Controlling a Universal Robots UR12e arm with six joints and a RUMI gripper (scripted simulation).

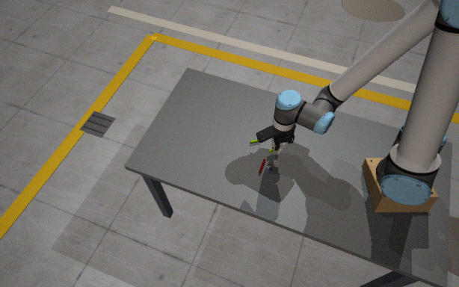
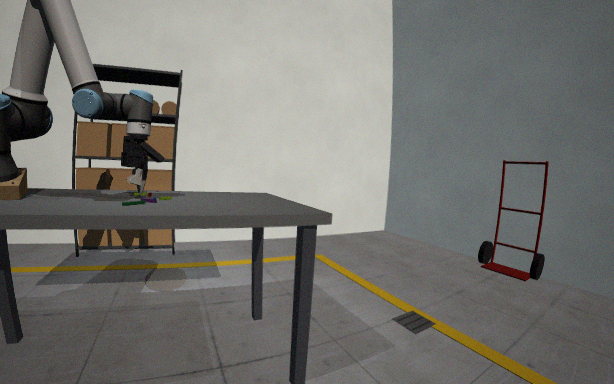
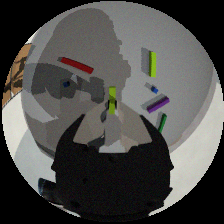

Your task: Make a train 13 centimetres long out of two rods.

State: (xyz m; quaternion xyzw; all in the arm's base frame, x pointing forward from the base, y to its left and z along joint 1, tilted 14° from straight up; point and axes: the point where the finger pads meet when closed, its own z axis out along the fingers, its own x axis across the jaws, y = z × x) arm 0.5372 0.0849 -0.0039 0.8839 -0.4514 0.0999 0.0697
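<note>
My gripper (image 1: 276,148) (image 2: 136,185) (image 3: 112,100) is shut on a lime rod (image 3: 112,94) (image 1: 274,150), holding it low over the grey table (image 1: 202,108) (image 2: 225,210). A red rod (image 1: 262,166) (image 3: 76,65) lies flat to one side of it, with a small blue rod (image 1: 270,169) (image 3: 65,84) close by. On the other side lie a second lime rod (image 1: 254,141) (image 3: 152,63), another small blue rod (image 3: 154,90), a purple rod (image 3: 159,105) (image 2: 148,200) and a green rod (image 3: 162,121) (image 2: 132,202). None of the rods touch each other.
The arm's base stands on a wooden block (image 1: 377,196) at the table's right end. A shelf with boxes (image 2: 125,135) stands behind the table. A red hand truck (image 2: 520,215) stands far off by the wall.
</note>
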